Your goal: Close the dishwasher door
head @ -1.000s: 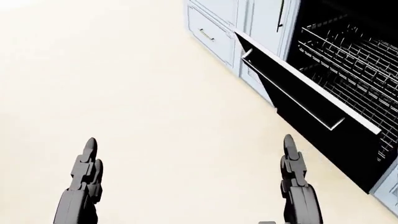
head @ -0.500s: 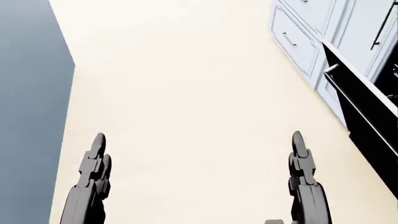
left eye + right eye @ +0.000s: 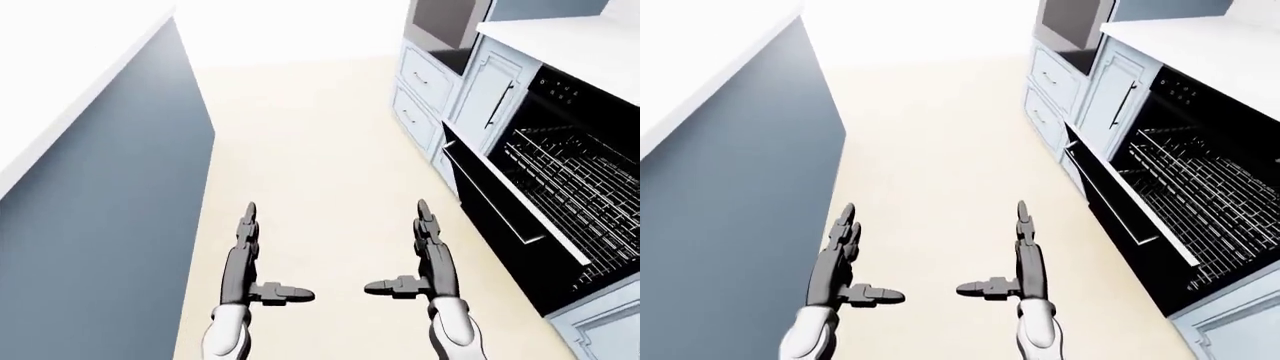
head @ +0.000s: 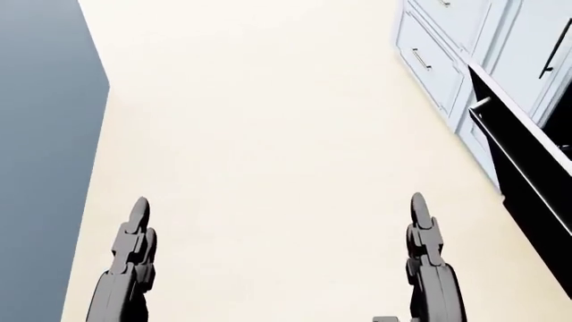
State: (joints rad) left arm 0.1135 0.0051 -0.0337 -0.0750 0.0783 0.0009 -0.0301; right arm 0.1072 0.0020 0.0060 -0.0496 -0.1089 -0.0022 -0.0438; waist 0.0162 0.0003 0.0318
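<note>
Fingers straight and spread on both grey three-fingered hands, left hand (image 3: 245, 259) and right hand (image 3: 430, 259), gripping nothing; both hover above the cream floor (image 3: 320, 150). At right, the black dishwasher door (image 3: 500, 217) hangs open, wire racks (image 3: 580, 187) exposed.

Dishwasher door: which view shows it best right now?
The right-eye view: the open dishwasher door shows whole, with its handle and the racks behind it. The left-eye view shows nearly the same, cropped tighter at the right. The head view catches only the door's edge at right.
</note>
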